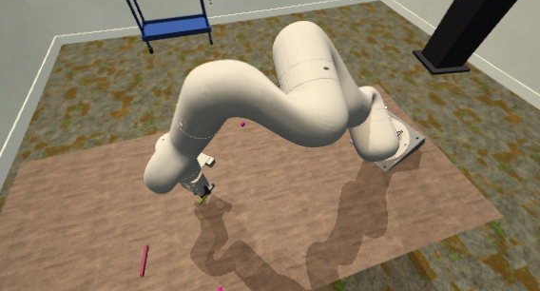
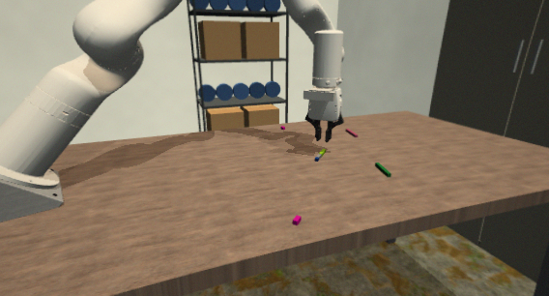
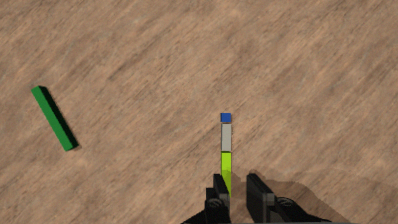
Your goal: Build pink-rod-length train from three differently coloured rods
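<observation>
In the wrist view, three slim, square-sided rods lie flat in one straight line: a short blue rod [image 1: 213, 184] [image 2: 317, 159] [image 3: 226, 117], a pale grey rod [image 3: 226, 137] in the middle and a longer lime-green rod [image 1: 202, 199] [image 2: 324, 152] [image 3: 226, 162]. Blue and grey almost touch, with a hairline showing between them; grey and lime almost touch too, with a similar hairline between them. By their colours they come to one, three and five, which makes the nine of the pink rod, so the train looks complete. The black two-fingered gripper [image 1: 205, 192] [image 2: 323, 134] [image 3: 233, 190] is partly open, rather narrow, with nothing between its fingers, and it hangs above the lime end. The long green rod [image 2: 383, 169] [image 3: 54, 118] lies well apart from the line, as do the pinkish-red rod [image 1: 144, 261] [image 2: 351, 133], the small magenta block at the near edge [image 2: 297, 220] and the small magenta block on the far side [image 2: 283, 128]. Nothing seems left to place; the arm probably need only back away without nudging the lime rod.
</observation>
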{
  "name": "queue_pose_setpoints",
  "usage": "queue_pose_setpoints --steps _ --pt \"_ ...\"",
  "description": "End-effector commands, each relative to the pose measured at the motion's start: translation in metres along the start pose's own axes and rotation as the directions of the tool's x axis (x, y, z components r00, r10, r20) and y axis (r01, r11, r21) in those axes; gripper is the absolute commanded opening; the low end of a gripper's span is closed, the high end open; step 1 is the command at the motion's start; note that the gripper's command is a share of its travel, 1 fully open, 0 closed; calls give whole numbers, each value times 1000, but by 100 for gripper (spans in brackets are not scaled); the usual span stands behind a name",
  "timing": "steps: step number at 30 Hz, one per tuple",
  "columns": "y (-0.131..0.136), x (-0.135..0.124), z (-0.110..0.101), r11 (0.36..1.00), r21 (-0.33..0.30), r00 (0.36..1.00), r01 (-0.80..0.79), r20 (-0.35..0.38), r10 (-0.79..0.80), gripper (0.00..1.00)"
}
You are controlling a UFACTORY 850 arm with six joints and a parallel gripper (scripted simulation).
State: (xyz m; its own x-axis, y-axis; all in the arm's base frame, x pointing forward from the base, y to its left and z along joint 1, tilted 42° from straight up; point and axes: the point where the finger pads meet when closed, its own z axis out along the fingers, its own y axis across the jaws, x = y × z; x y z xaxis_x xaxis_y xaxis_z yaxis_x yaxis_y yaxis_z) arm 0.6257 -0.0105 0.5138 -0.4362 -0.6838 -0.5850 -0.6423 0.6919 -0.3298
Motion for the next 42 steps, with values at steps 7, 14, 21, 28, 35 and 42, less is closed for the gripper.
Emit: queue_pose_setpoints --steps 7,14,21,28,35,42 --pt "0 0 -36 1000 1 1000 0 1 0 24" --pt "0 0 -44 1000 1 1000 0 1 0 24" --pt "0 0 -44 1000 1 1000 0 1 0 100" --pt "0 0 -44 1000 1 1000 0 1 0 100" --pt "0 0 -44 1000 1 1000 0 1 0 100" --pt "0 0 -49 1000 1 1000 0 1 0 100"
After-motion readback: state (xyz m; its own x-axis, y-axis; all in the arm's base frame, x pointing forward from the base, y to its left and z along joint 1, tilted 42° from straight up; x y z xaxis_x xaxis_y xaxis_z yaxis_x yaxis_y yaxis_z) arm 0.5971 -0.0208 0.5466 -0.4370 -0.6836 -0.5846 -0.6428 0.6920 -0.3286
